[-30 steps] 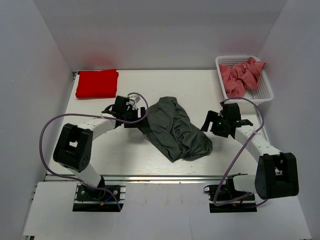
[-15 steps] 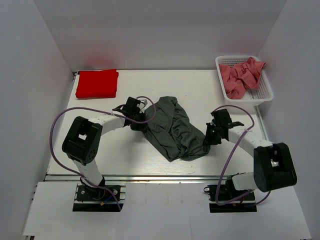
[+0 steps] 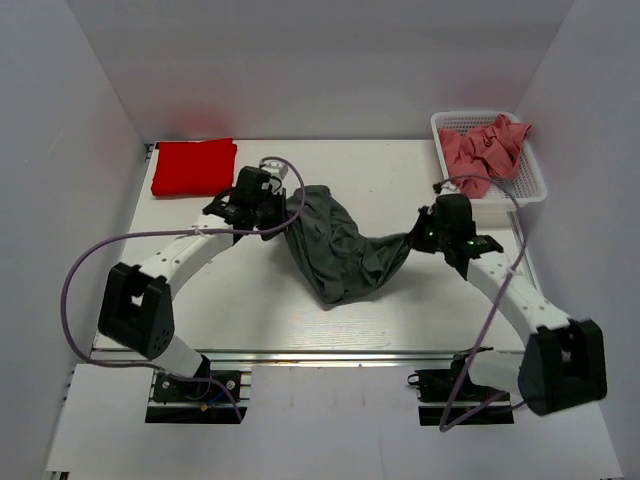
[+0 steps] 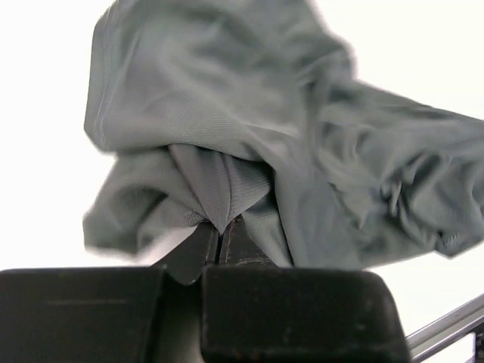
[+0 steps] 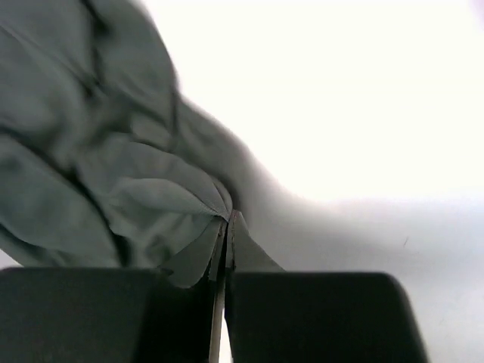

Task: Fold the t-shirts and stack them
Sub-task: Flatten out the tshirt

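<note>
in the top view, the dark grey t-shirt [image 3: 338,255] is seen strung between the left gripper [image 3: 274,212] and the right gripper [image 3: 424,238], its bulk sagging on the near side of both. a folded red t-shirt [image 3: 195,166] lies beyond the left gripper, to its outer side, and crumpled pink t-shirts [image 3: 484,150] are heaped in the white basket [image 3: 532,188] beyond the right gripper. neither is shown by the wrist cameras. how the fingers stand cannot be told from above.

in the left wrist view, the left gripper [image 4: 219,233] is shown pinched tight on a fold of the dark grey t-shirt [image 4: 302,144], the cloth billowing ahead of the fingers and to their right.

in the right wrist view, the right gripper [image 5: 227,225] is likewise clamped on a pinch of the dark grey t-shirt [image 5: 98,159], which spreads ahead and to the left of the fingers over the white table [image 5: 340,98].

compared with half a second ago, both grippers are found farther from their bases, and the shirt, then heaped, is drawn out between them.
</note>
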### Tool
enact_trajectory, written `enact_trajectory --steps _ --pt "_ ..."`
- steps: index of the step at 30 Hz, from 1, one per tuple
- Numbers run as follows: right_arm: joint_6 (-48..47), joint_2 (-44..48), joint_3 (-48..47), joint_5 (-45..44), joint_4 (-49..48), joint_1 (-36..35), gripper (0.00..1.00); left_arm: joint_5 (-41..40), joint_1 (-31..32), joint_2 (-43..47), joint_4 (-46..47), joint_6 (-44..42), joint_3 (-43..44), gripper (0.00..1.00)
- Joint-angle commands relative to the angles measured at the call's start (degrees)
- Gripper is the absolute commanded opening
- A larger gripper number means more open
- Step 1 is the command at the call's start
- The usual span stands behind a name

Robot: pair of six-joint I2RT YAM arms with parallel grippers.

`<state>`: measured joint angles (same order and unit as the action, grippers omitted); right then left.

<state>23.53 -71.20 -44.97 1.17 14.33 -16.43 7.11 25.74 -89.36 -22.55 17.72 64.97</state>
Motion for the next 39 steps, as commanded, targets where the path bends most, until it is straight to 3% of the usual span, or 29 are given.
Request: enact_trajectory --steps 1,7,11,15,18,24,27,33,35,38,39 --pt "-1.02 8.52 -6.08 -6.08 -9.65 0.08 0.0 -1.93 0.28 8.32 0.22 -2.07 6.3 0.0" --pt "-6.73 15.29 -15.99 -18.12 -10.55 0.08 0.0 -6.05 0.28 17.44 0.75 -4.79 13.25 0.0" --pt "-9.37 17.49 -20.41 -32.41 -10.63 0.17 0.0 -16.24 -0.24 23.16 -1.62 -4.8 15.71 0.0" --pt "-13.15 19.25 -24.55 -39.04 -10.72 0.17 0.0 -22.58 -0.78 27.65 -3.12 -4.09 16.24 0.0" --pt "-15.0 20.31 -26.66 -38.26 -10.72 0.25 0.0 -21.54 -0.78 29.5 -4.0 -3.56 16.86 0.0" --pt "-16.23 23.12 -30.0 -30.36 -10.29 0.25 0.0 -9.95 -0.25 30.39 -3.38 -4.88 22.12 0.0" --pt "-16.41 24.35 -30.18 -29.29 -10.55 0.17 0.0 -10.36 -0.25 30.39 -1.45 -4.88 22.66 0.0" --pt "-17.11 20.85 -29.3 -29.82 -11.6 0.17 0.0 -15.98 -1.13 25.13 0.39 -4.88 21.26 0.0" --pt "-17.38 16.39 -29.82 -29.73 -12.3 0.08 0.0 -16.51 -1.13 19.16 0.4 -4.88 23.35 0.0" --pt "-18.86 8.32 -33.77 -29.82 -13.09 0.25 0.0 -18.72 -1.13 6.72 -2.31 -7.25 32.29 0.0" --pt "-19.13 6.62 -38.13 -30.17 -13.53 0.43 0.0 -21.33 -1.13 3.09 -4.24 -7.87 41.03 0.0"
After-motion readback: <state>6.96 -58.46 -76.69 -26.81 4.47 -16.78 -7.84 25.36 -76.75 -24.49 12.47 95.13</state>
